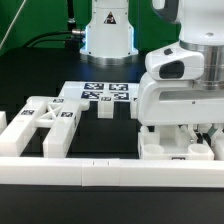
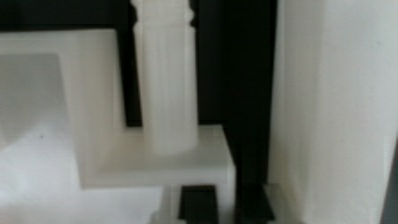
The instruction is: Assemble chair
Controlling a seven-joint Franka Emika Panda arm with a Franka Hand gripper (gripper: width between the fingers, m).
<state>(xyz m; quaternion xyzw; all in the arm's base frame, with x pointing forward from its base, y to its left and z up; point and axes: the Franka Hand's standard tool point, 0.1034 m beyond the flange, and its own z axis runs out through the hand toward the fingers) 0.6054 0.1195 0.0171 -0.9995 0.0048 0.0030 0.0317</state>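
Black tabletop (image 1: 110,140) — open between X-braced frame (image 1: 38,112) and end effector (image 1: 183,135).

The arm (image 1: 178,60) reaches down on the exterior view's right of the marker board (image 1: 105,93), wrist vertical, gripper (image 1: 181,134) low, jaws closed together.

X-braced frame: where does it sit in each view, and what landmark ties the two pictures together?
Exterior view: the X-braced frame lies at the exterior view's left, behind the front border rail.
Wrist view: not in it; only an upright peg and plain white parts show.
Shared landmark: the black table, which seems to show in the wrist view as the dark strip beside the peg.
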